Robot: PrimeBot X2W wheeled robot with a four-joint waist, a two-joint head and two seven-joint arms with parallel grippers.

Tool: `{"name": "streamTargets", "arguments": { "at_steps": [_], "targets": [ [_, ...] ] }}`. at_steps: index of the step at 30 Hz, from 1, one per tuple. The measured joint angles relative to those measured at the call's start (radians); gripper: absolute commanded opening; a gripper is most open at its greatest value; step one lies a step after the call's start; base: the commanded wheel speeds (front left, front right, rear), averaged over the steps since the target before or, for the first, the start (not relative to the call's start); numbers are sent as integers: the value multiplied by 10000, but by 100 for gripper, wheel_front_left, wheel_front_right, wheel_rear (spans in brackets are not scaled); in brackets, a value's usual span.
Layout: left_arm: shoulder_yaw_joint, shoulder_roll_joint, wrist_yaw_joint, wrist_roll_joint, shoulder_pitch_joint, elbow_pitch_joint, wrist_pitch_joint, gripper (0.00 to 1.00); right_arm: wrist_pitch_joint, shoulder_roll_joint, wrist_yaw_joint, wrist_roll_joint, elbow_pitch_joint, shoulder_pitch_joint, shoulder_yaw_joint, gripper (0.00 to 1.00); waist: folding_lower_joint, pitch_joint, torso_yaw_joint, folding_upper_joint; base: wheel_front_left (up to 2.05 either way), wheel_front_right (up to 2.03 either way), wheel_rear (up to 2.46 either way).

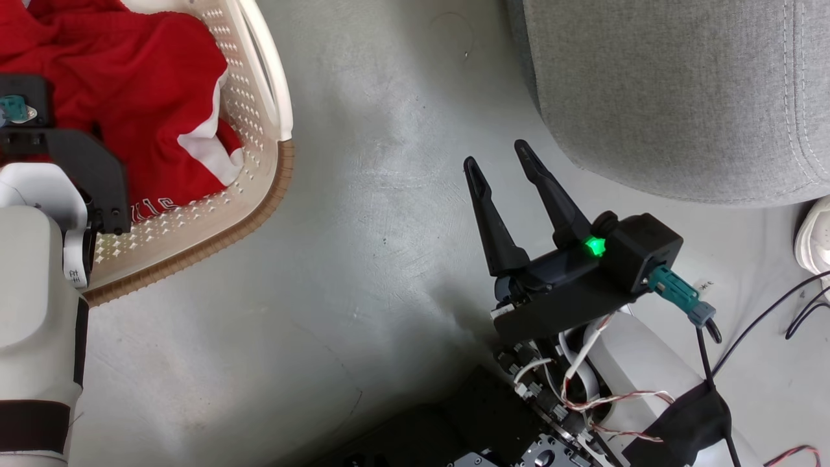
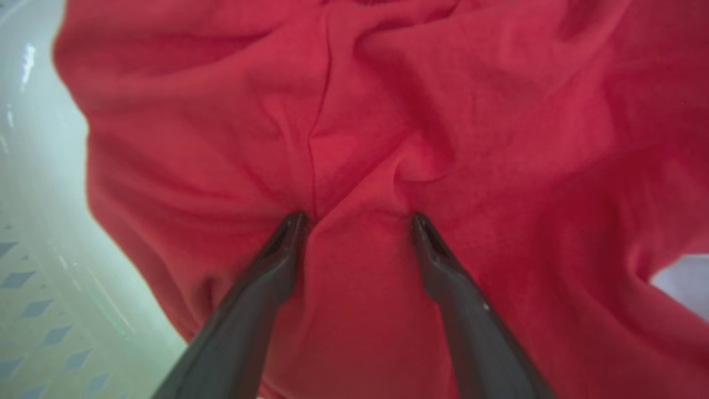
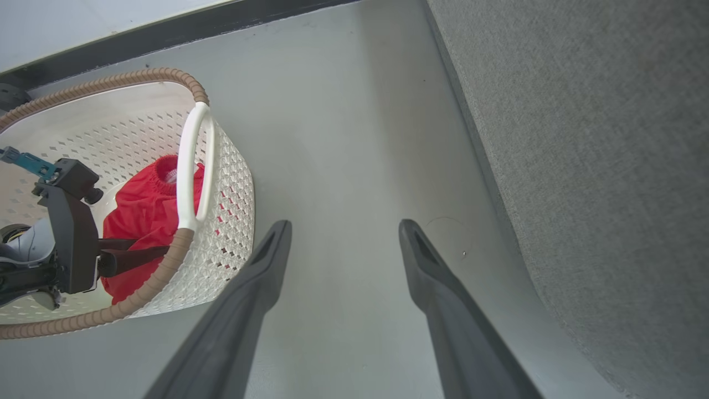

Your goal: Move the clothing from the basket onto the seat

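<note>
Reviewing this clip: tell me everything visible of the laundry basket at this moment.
The basket is a cream plastic tub with rounded corners. Its walls are pierced with small diamond-shaped holes, and it has a brown woven-look rim and a white loop handle on the side. It stands upright on the grey floor, apart from the grey seat. Crumpled red clothing with white panels lies inside. The left hand reaches in, open, with its fingertips against the fabric.

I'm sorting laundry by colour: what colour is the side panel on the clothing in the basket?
White side panel, set in the red clothing; clearest in head view.
</note>
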Motion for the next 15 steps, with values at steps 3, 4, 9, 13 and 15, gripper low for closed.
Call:
{"name": "streamTargets", "arguments": {
  "at_steps": [3, 4, 9, 13, 15],
  "targets": [
    [-48, -2, 0, 117, -71, 67, -38, 78, 0, 2, 0, 0, -4, 17, -31, 100, 0, 22, -20, 0, 0, 0, 0],
    [-63, -2, 4, 163, -109, 90, -48, 63, 0, 2, 0, 0, -6, 27, -40, 100, 0, 29, -25, 0, 0, 0, 0],
    [-165, -6, 0, 207, -198, 173, -148, 0, 0, 6, -2, 2, -17, 50, -96, 100, 0, 53, -43, 0, 0, 0, 0],
    [-234, -6, -77, 232, -253, 263, -270, 0, 0, 12, -2, 2, -31, 50, -203, 100, 0, 64, -51, 0, 0, 0, 0],
    [-240, -6, -84, 232, -305, 309, -301, 0, 0, 12, -2, 0, -25, 47, -259, 100, 0, 64, -55, 0, 0, 0, 0]
  ]
}}
